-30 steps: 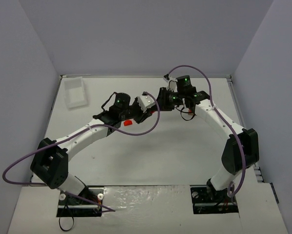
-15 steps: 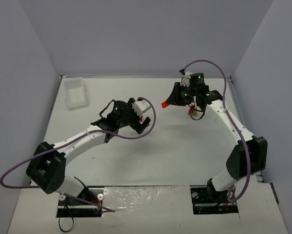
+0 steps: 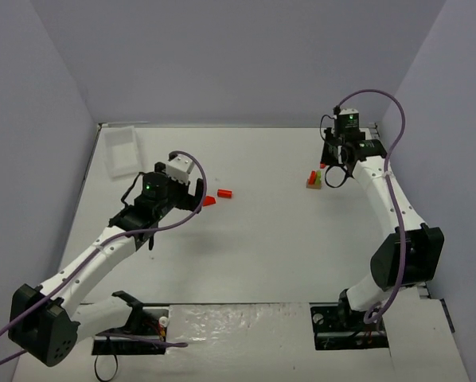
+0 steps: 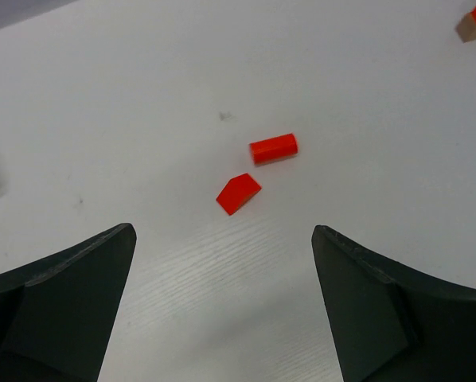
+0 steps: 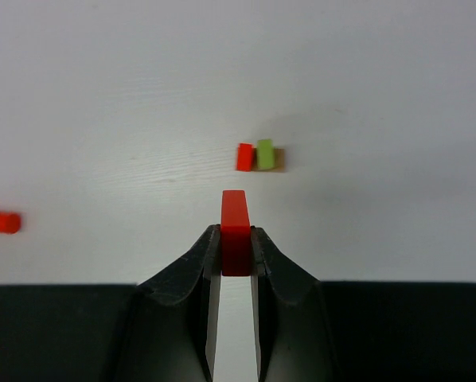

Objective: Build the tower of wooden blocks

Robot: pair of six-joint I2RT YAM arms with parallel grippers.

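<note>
Currently R gripper pinches red block near tan base; L gripper spread wide, near red cylinder & red wedge.

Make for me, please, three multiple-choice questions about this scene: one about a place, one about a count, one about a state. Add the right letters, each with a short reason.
1. Where on the table does the white tray stand?
A. at the far left corner
B. between the two arm bases
C. at the near right edge

2. How many loose red pieces lie ahead of the left tool?
A. one
B. two
C. four

3. What is the state of the right tool?
A. open and empty
B. shut on a red block
C. shut on nothing

Answers:
1 A: the top view shows the tray near the far left corner.
2 B: in the left wrist view a red bar and a red wedge lie close together, not touching.
3 B: in the right wrist view both fingers press on the block's sides.
</note>
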